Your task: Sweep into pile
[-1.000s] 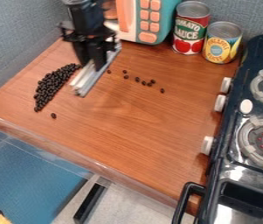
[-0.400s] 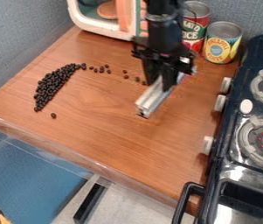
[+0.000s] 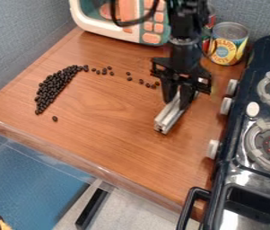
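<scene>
Black two-finger gripper (image 3: 178, 98), fingers clamped on a silvery grooved metal bar (image 3: 169, 117), has shifted rightward over the brown wooden desk (image 3: 119, 139), now beyond the stray black beans (image 3: 148, 85). Long heap of small black beans (image 3: 54, 88) at left unchanged; leftward sweep likely needed to gather strays.

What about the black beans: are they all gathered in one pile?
No, a loose trail of single beans runs rightward across the counter from the dense pile on the left.
</scene>
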